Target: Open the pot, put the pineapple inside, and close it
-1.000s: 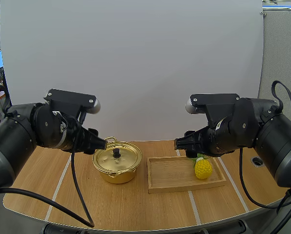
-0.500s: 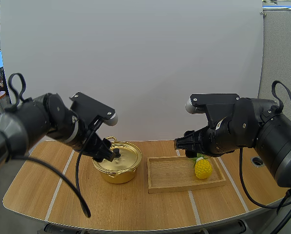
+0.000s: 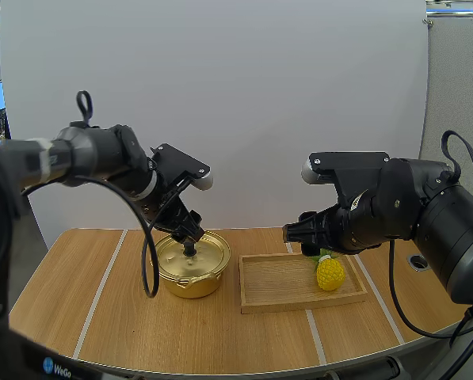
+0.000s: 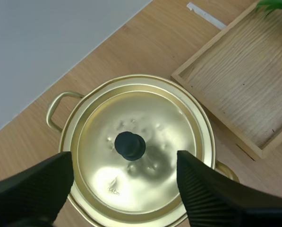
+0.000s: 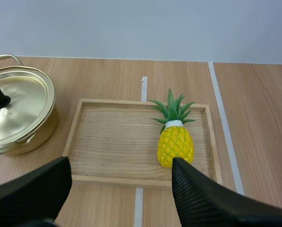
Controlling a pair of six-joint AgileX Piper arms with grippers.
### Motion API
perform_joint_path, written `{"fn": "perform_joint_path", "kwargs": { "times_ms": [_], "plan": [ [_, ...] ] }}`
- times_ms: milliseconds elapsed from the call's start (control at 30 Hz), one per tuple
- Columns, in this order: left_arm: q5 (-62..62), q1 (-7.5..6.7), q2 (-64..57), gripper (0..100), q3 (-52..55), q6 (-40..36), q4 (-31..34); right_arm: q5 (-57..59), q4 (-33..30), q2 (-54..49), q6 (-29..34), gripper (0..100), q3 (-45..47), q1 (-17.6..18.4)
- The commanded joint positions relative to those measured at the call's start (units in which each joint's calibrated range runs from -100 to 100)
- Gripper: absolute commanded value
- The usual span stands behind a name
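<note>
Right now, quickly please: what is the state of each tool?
Left tool: open, holding nothing, over the pot lid.
Right tool: open, holding nothing, over the wooden tray.

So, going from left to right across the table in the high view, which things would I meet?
The pot → wooden tray → pineapple, which lies at the tray's right end.

My right arm (image 3: 394, 210) partly hides the pineapple (image 3: 329, 274) leaves.
</note>
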Motion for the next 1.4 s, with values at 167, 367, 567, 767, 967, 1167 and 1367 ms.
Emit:
{"fn": "perform_joint_path", "kwargs": {
  "times_ms": [167, 367, 567, 767, 967, 1167, 1367],
  "plan": [
    [0.37, -0.15, 9.73, 100, -4.87, 0.2, -1.05, -1.01, 0.5, -0.41, -0.41, 100, -0.29, -0.19],
    [-3.52, -0.15, 13.63, 100, -4.86, 0.67, -1.06, -1.01, 0.99, -0.41, -0.41, 100, -0.29, -0.19],
    [-3.7, -0.15, 16.72, 100, -6.0, 0.67, -1.06, -1.01, 1.32, -0.41, -0.41, 100, -0.29, -0.19],
    [-3.97, -0.15, 17.36, 100, -6.0, 0.93, -1.28, -1.01, 1.32, -0.41, -0.41, 100, -0.29, -0.19],
    [-2.83, -0.15, 17.36, 88, -6.0, 0.93, -1.32, -1.01, 1.44, -0.41, -0.41, 100, -0.29, -0.19],
    [-1.53, -0.15, 17.23, 0, -6.0, 0.98, -1.32, -1.01, 1.44, -0.41, -0.41, 100, -0.29, -0.19],
    [-1.15, -0.15, 13.79, 0, -6.32, 0.5, -1.32, -1.01, 1.44, -0.41, -0.41, 100, -0.29, -0.19]
  ]
}}
